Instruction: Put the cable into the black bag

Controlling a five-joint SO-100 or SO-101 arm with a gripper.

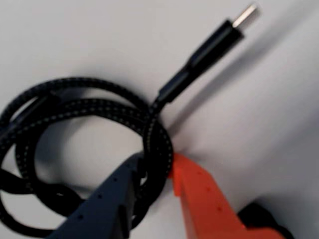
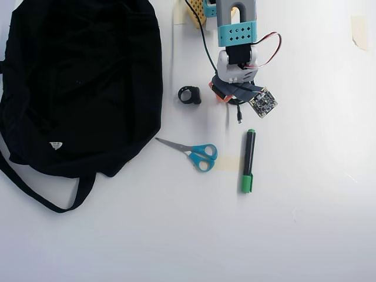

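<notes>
Pinching the coil was the step I had in hand: in the wrist view the claw (image 1: 158,172) had its grey finger and its orange finger closed on either side of the thin black braided cable (image 1: 84,112), gripping a bundle of its loops where they crossed. The short tail with its metal-tipped plug (image 1: 242,17) stuck out beyond the fingers, free and unsupported. I judged the grip narrow, with only some strands between the tips, so a loop could slide out on the lift; I would raise slowly and keep the fingers firmly closed.

Looking down from the overhead view, the cable (image 2: 238,114) lay on the white desk (image 2: 305,205) mostly hidden under the wrist, its tail showing near the green marker pen (image 2: 248,160). To its left sat a small thick black ring (image 2: 189,94) and blue-handled scissors (image 2: 194,152), which I meant to clear by carrying high. Farthest left lay the large black fabric bag (image 2: 82,82); I could not tell where its opening was.
</notes>
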